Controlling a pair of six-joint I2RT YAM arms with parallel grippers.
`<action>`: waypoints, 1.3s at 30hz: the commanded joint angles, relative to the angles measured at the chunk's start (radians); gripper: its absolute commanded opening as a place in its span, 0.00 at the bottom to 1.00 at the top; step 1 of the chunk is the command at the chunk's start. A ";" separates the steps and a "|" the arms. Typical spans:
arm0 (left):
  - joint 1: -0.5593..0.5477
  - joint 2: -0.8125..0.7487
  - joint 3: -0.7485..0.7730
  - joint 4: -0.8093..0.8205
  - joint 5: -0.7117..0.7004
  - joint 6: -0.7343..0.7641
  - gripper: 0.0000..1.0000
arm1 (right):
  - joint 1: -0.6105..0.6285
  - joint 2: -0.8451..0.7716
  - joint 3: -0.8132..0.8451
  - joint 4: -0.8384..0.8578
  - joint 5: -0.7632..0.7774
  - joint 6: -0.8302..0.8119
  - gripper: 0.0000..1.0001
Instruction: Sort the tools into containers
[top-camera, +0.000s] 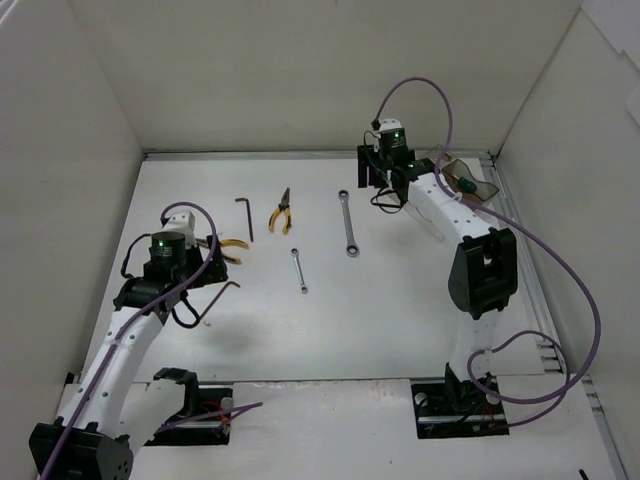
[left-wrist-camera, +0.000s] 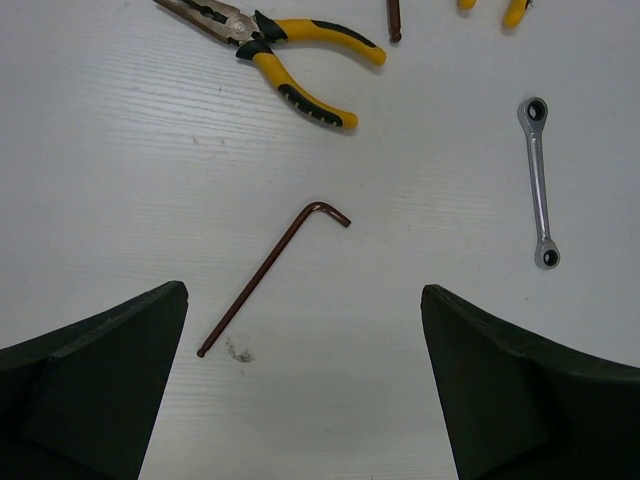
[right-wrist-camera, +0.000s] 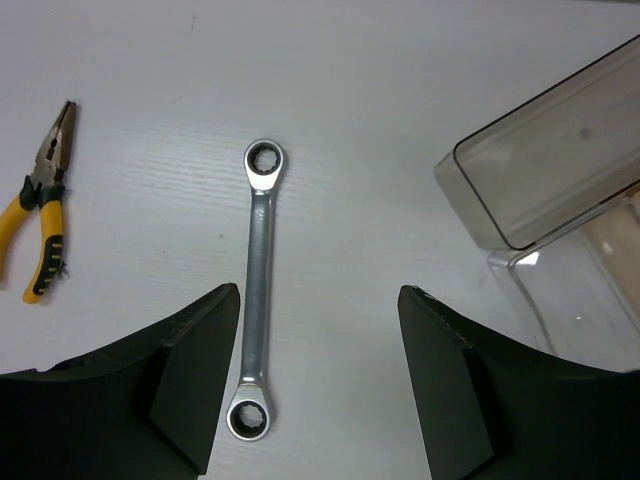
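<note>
Silver wrench (right-wrist-camera: 257, 300) below parted right jaws; clear box (right-wrist-camera: 560, 160) near

A thin dark L-shaped hex key (left-wrist-camera: 258, 279) lay on the white worktop (left-wrist-camera: 120, 180) between the wide-spread black fingers (left-wrist-camera: 95, 390). Yellow-handled pliers (left-wrist-camera: 250, 42) lay beyond it, a small silver wrench (left-wrist-camera: 539, 180) off right.

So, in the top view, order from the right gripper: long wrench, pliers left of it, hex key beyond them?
From the right gripper:
1. Long wrench, just left of it.
2. Pliers, further left.
3. Hex key, leftmost.
</note>
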 joint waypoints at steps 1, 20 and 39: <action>0.004 0.003 0.016 0.056 0.004 0.023 1.00 | 0.036 0.052 0.055 -0.046 0.029 0.062 0.61; 0.004 0.013 0.015 0.051 0.003 0.026 1.00 | 0.139 0.271 0.130 -0.082 0.124 0.139 0.52; 0.004 0.023 0.016 0.053 0.015 0.021 1.00 | 0.162 0.411 0.202 -0.113 0.165 0.158 0.45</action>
